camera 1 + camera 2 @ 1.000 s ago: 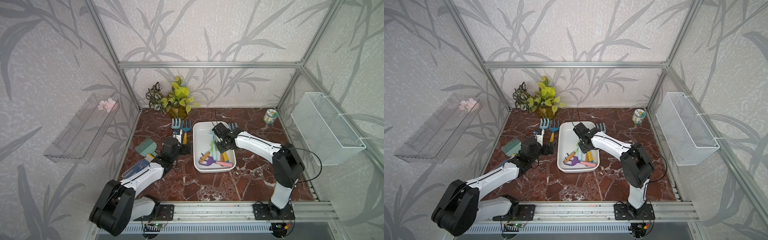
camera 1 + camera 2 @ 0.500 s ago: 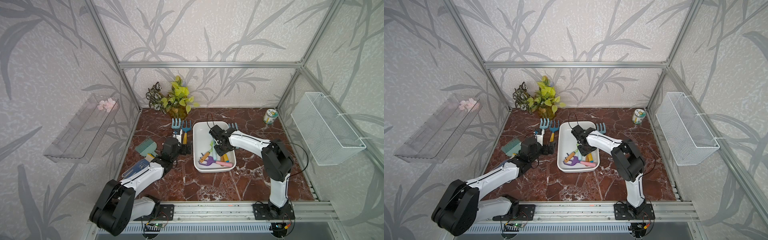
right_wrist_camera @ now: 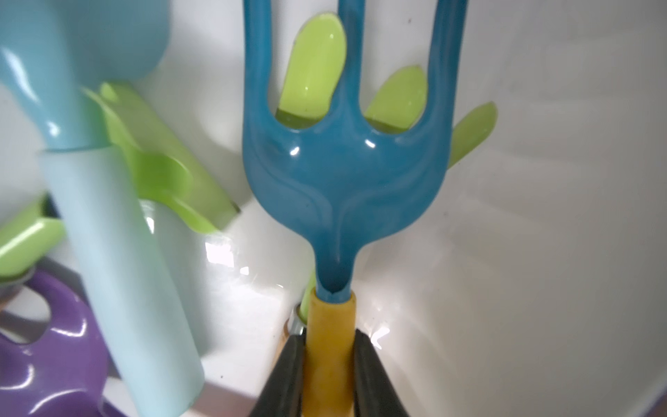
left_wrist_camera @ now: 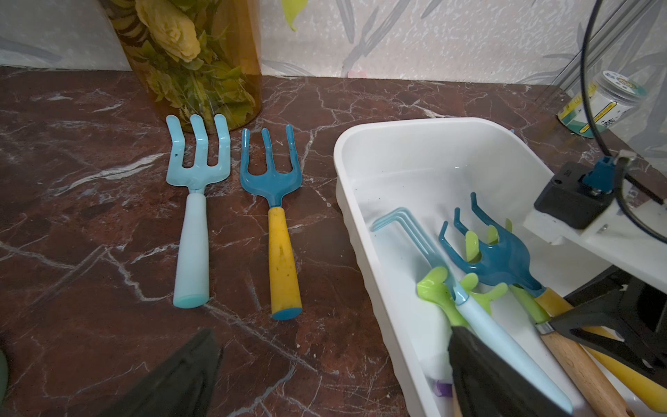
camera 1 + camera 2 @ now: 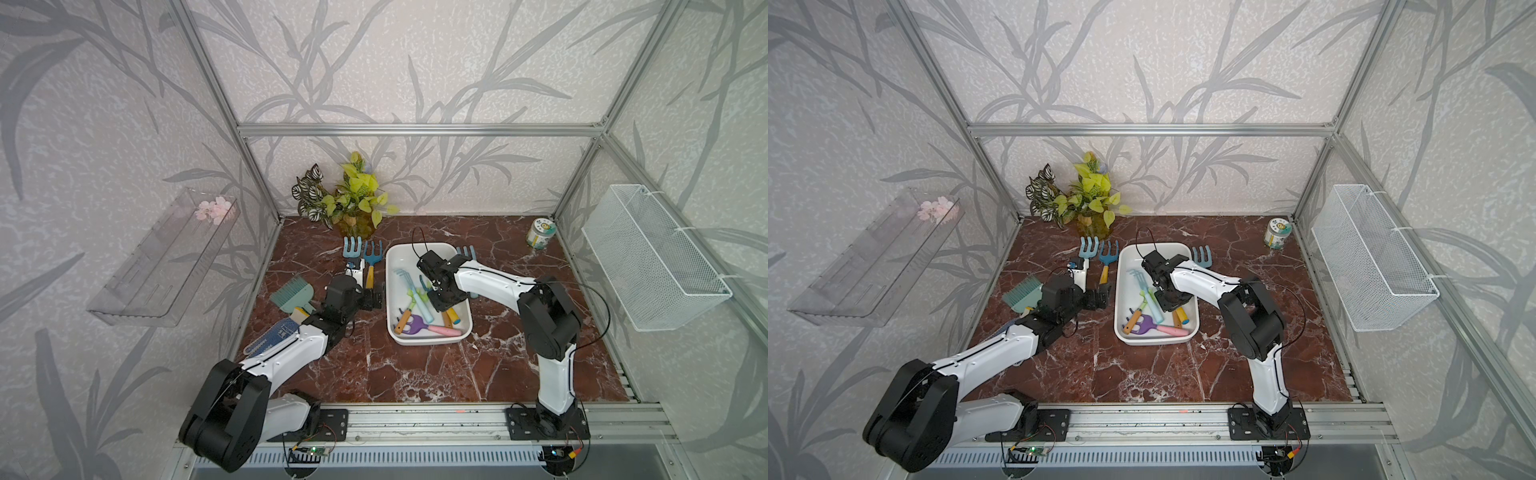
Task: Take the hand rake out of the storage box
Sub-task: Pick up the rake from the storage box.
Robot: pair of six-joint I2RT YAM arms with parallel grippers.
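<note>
Grip | right end effector (image 3: 329,341) clamped on hand rake (image 3: 343,173) in storage box (image 5: 405,257); left end effector (image 5: 372,297) wide, empty

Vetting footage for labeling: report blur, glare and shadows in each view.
Right wrist view: hand rake head fairly sharp, pale blue handle beside it soft, bright glare patches on the storage box floor. Left wrist view: crisp across the table; only the left end effector, close to the lens, blurs. Both top views: even light, faint shadows.
</note>
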